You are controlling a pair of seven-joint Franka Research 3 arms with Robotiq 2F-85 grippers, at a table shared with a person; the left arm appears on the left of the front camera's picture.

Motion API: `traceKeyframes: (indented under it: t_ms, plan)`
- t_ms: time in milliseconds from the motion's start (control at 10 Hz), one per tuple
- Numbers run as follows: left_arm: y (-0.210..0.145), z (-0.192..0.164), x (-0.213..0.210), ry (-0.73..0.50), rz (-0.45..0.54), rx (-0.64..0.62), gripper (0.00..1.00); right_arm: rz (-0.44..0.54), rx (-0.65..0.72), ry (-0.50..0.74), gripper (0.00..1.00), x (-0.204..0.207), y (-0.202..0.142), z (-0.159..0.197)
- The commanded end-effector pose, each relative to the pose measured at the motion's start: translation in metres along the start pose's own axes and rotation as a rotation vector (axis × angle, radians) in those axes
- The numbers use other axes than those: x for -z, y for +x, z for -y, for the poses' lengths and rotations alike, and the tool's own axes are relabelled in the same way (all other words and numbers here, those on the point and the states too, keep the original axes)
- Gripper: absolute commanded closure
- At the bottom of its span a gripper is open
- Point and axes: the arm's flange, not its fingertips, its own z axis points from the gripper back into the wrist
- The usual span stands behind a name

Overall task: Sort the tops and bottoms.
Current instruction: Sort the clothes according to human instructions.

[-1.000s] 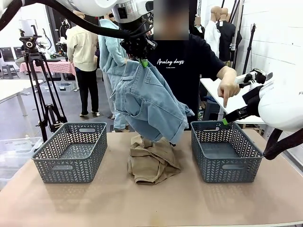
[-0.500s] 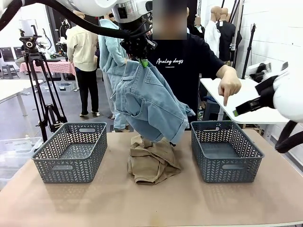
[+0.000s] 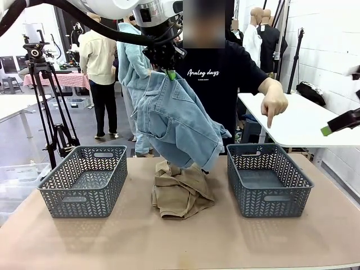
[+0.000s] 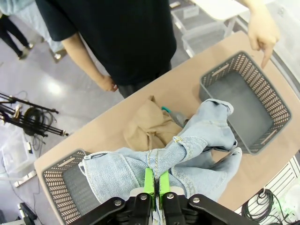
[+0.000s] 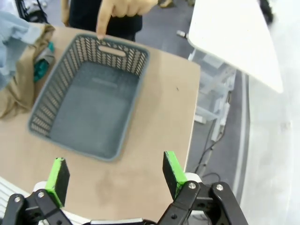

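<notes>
The left gripper (image 3: 170, 72), upper middle of the front view, is pinched shut on a fold of the jeans (image 3: 174, 124). They hang in a bulky drape at the centre of the frame. Their lowest hem reaches the tan top (image 3: 180, 194) heaped on the table (image 3: 169, 244); whether it touches, I cannot tell.

The hold is a narrow pinch on thick denim, so a quick swing may let the weight slide out. A low sideways carry may also drag the hem across the tan top and pull it along, or hook the hem on a basket rim. The hand (image 3: 274, 104) points down over the far rim of the right basket (image 3: 269, 207), so a carry that way passes near it.

The right gripper (image 5: 115, 174) stands wide open and empty, over the table's edge beyond that basket.

Both the right basket and the left basket (image 3: 84, 198) are empty. A bare strip separates each from the pile, and the table's lower part is bare. A teal top (image 5: 40, 65) peeks from under the tan one.
</notes>
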Motion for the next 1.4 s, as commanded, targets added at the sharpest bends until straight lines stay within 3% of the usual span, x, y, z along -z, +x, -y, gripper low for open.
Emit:
traceKeyframes:
  t_ms: [0, 100, 700, 900, 1300]
  plan:
    - [-0.003, -0.002, -0.005, -0.015, 0.022, -0.013, 1.00, -0.017, 0.040, 0.011, 0.00, 0.014, -0.046, -0.003]
    - [0.000, 0.000, 0.000, 0.000, 0.000, 0.000, 1.00, 0.000, 0.000, 0.000, 0.00, 0.000, 0.000, 0.000]
    - [0.104, 0.096, -0.011, -0.162, 0.171, 0.200, 1.00, 0.000, 0.000, 0.000, 0.00, 0.000, 0.000, 0.000]
    - [0.123, 0.103, 0.019, -0.157, 0.210, 0.199, 1.00, 0.000, 0.000, 0.000, 0.00, 0.000, 0.000, 0.000]
    - [0.135, 0.129, 0.087, -0.297, 0.134, 0.201, 1.00, 0.000, 0.000, 0.000, 0.00, 0.000, 0.000, 0.000]
